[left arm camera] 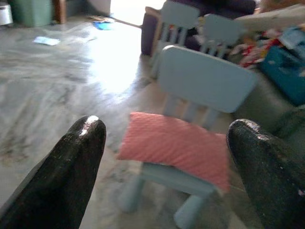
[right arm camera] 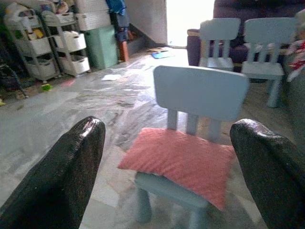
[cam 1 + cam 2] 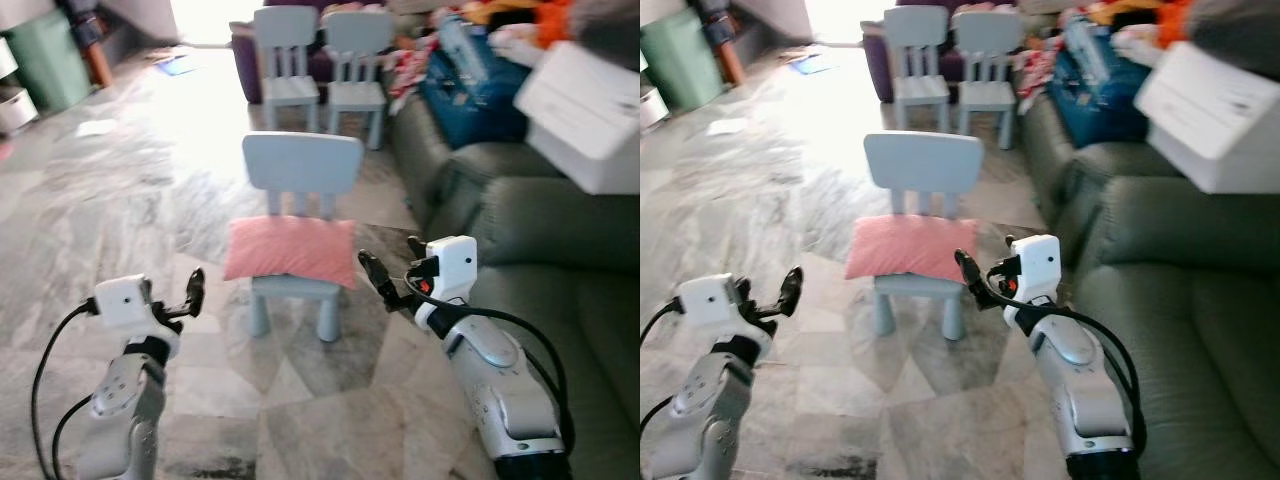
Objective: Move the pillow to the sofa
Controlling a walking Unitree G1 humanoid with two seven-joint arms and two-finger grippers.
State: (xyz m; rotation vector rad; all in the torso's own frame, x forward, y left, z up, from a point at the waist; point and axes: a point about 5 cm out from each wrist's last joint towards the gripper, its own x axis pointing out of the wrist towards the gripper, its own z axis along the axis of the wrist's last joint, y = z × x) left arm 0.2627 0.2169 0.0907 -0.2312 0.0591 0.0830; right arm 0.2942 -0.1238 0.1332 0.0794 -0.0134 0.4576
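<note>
A pink pillow (image 3: 291, 251) lies flat on the seat of a small light-blue chair (image 3: 300, 165) in the middle of the floor. A grey-green sofa (image 3: 560, 250) runs along the right side. My left gripper (image 3: 192, 291) is open, held low to the left of the chair and a short way from the pillow. My right gripper (image 3: 392, 268) is open, just right of the pillow's right edge, between chair and sofa. Both wrist views look at the pillow (image 1: 177, 149) (image 2: 183, 160) between wide-apart black fingers (image 1: 71, 162) (image 2: 66, 167), with nothing held.
Two more light-blue chairs (image 3: 325, 60) stand at the back. The sofa's far end is piled with a blue bag (image 3: 470, 90), clothes and a white box (image 3: 585, 110). A green bin (image 3: 48, 60) and shelving (image 2: 57, 40) stand left on the marble floor (image 3: 120, 190).
</note>
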